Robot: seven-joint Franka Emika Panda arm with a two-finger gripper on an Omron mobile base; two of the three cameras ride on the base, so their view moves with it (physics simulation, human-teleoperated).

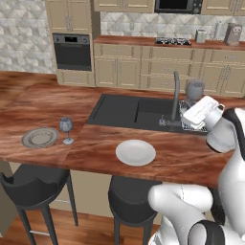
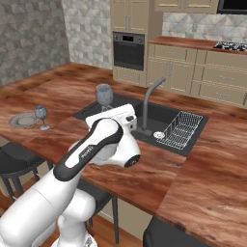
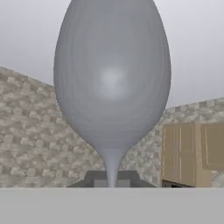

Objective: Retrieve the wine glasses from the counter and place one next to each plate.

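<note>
Second glass [image 3: 112, 83] is in hand: fingers pinched on its stem, bowl standing upright above the gripper [image 3: 112, 183] (fingertips themselves barely show at the bottom of the hand view). So this is the carry step for glass two.

Next move, as I judge it: swing left and toward the stools, lower the foot onto the counter [image 1: 182, 158] just beside the white plate [image 1: 135, 152], keeping the glass upright and clear of the faucet [image 1: 175, 98].

Near to far in the left base view: white plate at the front edge with no glass by it; grey plate [image 1: 39, 137] further left with the first glass [image 1: 66, 129] standing just beside it; arm bent over the counter in front of the sink [image 1: 129, 111] with the hand raised clear of the dish rack [image 2: 180, 129].
</note>
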